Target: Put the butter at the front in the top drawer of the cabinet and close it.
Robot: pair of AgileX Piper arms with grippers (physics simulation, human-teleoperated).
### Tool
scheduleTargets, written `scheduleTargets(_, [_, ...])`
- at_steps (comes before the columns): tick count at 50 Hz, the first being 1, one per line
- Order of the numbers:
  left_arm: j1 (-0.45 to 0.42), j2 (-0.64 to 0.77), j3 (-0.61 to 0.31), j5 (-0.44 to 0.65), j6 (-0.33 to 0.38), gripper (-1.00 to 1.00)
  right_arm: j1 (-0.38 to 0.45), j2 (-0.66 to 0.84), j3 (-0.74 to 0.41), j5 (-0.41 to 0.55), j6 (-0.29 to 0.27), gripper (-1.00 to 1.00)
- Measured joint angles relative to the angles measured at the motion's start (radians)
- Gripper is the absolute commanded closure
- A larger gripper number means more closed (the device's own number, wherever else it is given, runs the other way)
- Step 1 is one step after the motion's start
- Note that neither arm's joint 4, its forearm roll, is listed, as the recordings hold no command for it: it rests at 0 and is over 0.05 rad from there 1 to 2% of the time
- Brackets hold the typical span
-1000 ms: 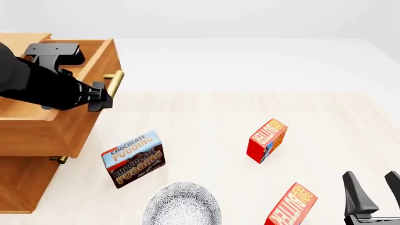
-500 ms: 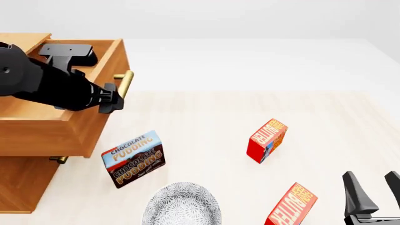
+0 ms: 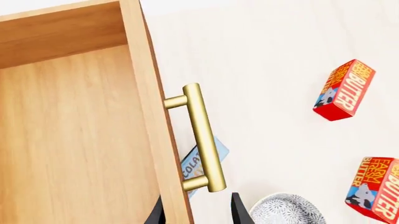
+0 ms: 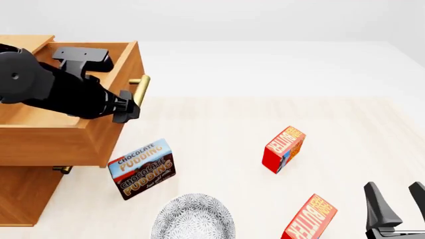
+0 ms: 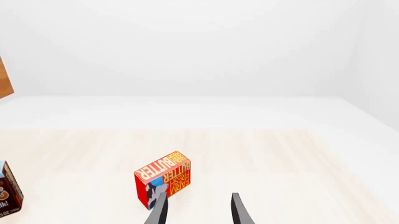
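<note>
top drawer (image 4: pixel 73 134) pulled out, open from above, left arm (image 4: pixel 59 94) across it | pudding box (image 4: pixel 141 169) and patterned bowl (image 4: pixel 192 219) just below drawer front | bare table (image 4: pixel 212 124) between drawer and both butter cartons (image 4: pixel 284 148)

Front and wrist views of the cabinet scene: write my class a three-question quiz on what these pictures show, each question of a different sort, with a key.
1. True or false: the top drawer of the cabinet stands pulled out.
2. Which thing stands nearest the open drawer's front? A) the pudding box B) the farther butter carton C) the patterned bowl
3. Fill in: the left gripper is at the drawer's brass ____.

Key
1. True: its bare wooden floor shows in the left wrist view.
2. A
3. handle; the fingers sit either side of the drawer front, by the bar's end. The right gripper is open, with the nearer butter carton beside it.
</note>
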State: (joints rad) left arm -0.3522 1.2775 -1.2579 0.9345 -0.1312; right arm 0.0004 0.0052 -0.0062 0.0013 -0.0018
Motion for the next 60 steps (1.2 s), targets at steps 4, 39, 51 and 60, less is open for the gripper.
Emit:
scheduleTargets(4, [-0.003, 0.001, -0.002, 0.003, -0.002, -1.00, 0.000, 0.000, 0.000, 0.000, 0.000, -1.00])
scheduleTargets(39, [-0.015, -0.006, -0.059, 0.088, 0.040, -1.00, 0.000, 0.000, 0.000, 0.000, 0.000, -1.00])
scheduleTargets(51, [-0.006, -0.038, -0.126, 0.142, 0.097, -1.00, 0.000, 0.000, 0.000, 0.000, 0.000, -1.00])
scheduleTargets(60, [0.001, -0.065, -0.169, 0.184, 0.137, -1.00, 0.000, 0.000, 0.000, 0.000, 0.000, -1.00])
